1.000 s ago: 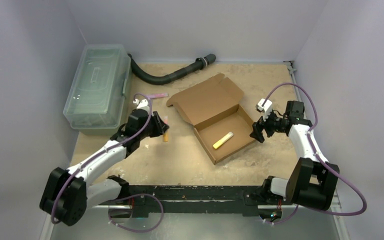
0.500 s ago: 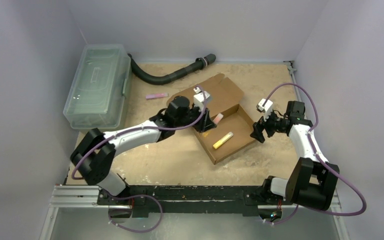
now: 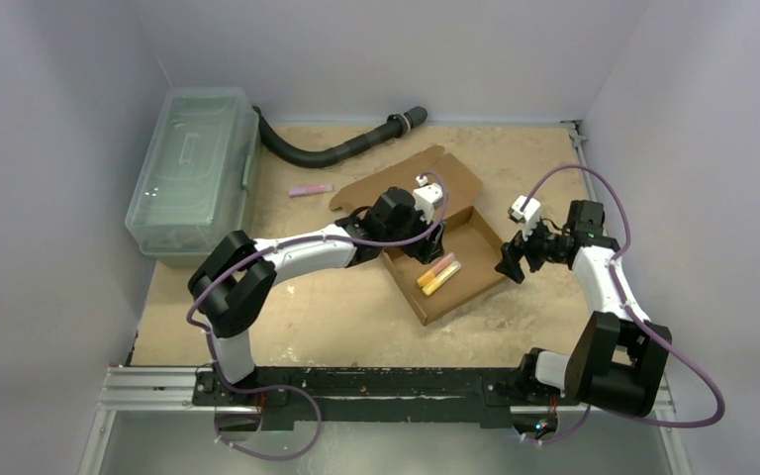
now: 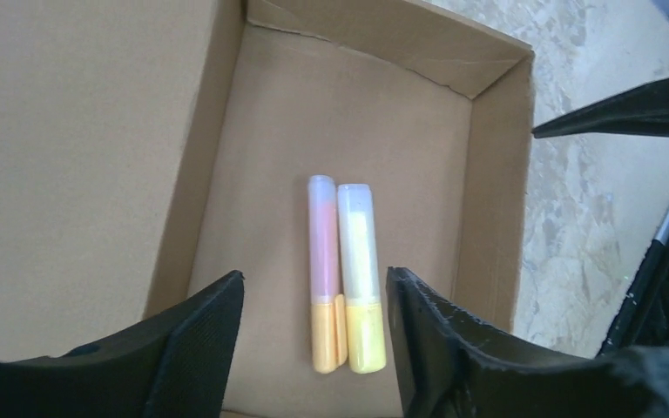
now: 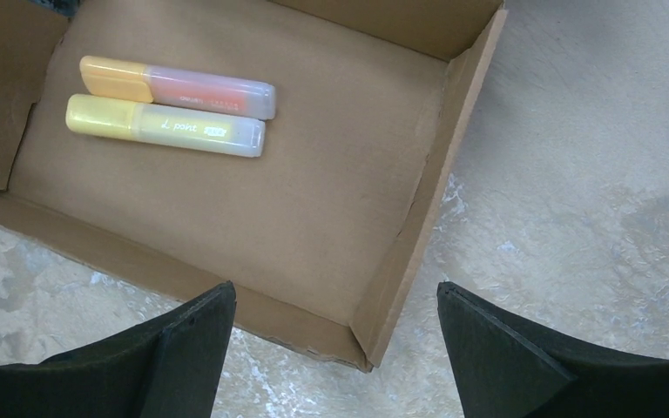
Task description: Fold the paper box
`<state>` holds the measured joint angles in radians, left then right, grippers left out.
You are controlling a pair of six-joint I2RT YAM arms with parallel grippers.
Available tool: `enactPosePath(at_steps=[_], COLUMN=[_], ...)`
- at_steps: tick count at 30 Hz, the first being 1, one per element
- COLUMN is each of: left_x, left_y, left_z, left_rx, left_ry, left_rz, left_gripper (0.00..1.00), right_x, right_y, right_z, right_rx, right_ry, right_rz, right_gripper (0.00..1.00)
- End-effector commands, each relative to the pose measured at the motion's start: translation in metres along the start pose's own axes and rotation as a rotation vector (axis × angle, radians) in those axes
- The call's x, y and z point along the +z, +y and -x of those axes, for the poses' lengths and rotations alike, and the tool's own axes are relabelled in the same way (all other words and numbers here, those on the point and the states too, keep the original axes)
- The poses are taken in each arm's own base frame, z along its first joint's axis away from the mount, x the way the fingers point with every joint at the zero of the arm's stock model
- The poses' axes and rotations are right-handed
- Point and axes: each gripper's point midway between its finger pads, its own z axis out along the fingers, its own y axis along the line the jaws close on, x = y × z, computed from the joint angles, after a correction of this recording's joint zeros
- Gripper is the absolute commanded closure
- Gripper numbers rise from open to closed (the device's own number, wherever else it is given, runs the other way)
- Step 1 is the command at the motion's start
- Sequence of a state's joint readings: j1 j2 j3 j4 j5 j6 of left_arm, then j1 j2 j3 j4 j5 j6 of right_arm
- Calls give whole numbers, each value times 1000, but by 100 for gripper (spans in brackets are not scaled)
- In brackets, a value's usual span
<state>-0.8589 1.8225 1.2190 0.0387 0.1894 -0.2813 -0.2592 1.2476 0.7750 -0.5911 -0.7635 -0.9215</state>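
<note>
Mid-table, paper box lying diagonal, lid back-left, left gripper parted, right gripper wide.

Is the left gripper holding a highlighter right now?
No, the left gripper is open and empty, while the orange highlighter and the yellow highlighter lie loose on the paper box floor.

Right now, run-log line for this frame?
left gripper: open over paper box | right gripper: open beside it | orange highlighter, yellow highlighter: inside | lid: open
</note>
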Motion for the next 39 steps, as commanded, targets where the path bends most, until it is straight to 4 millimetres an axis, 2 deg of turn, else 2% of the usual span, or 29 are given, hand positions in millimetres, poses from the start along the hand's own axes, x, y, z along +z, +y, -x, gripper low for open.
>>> enactPosePath(at_steps=[1,3,6,10,12,14,15,19,23,27,31,39], left_x=[-24,-38,-63,-91,-93,-90,-95,-112,-113,-109,-95,-89], left_y=[7,22,74,149,173,202,217,265,293,311,323,355], left_z=[46,54,68,60,55,38,44,31,19,-5,-13,-18], left_rx=[60,2,-277,-796,-933,-1011,-1022,-1089,-1142,-1230,-1311,-1367], left_ry=[-111,-145,-239,-310,-303,-241,-233,-189,-151,-79,-94,-129], left_rz=[85,123,167,143,158,335,440,809,1009,1177,1194,1258], left_gripper=[37,33,27,27,27,27,27,26,29,32,33,32], right_x=[-9,-9,-10,-11,-11,-11,-12,-12,-12,-13,-14,-14], right_y=[-4,-4,-4,-4,-4,-3,-4,-4,-4,-4,-3,-3], right_z=[20,20,21,22,22,23,23,23,23,24,24,23], right_rx=[-48,-49,-52,-54,-53,-55,-56,-56,-56,-58,-57,-61], right_ry=[-53,-55,-58,-61,-63,-66,-67,-68,-69,-72,-74,-78], right_rz=[-11,-10,-12,-10,-10,-9,-11,-10,-10,-12,-12,-7], right_gripper=[11,11,11,11,11,11,11,11,11,11,11,11])
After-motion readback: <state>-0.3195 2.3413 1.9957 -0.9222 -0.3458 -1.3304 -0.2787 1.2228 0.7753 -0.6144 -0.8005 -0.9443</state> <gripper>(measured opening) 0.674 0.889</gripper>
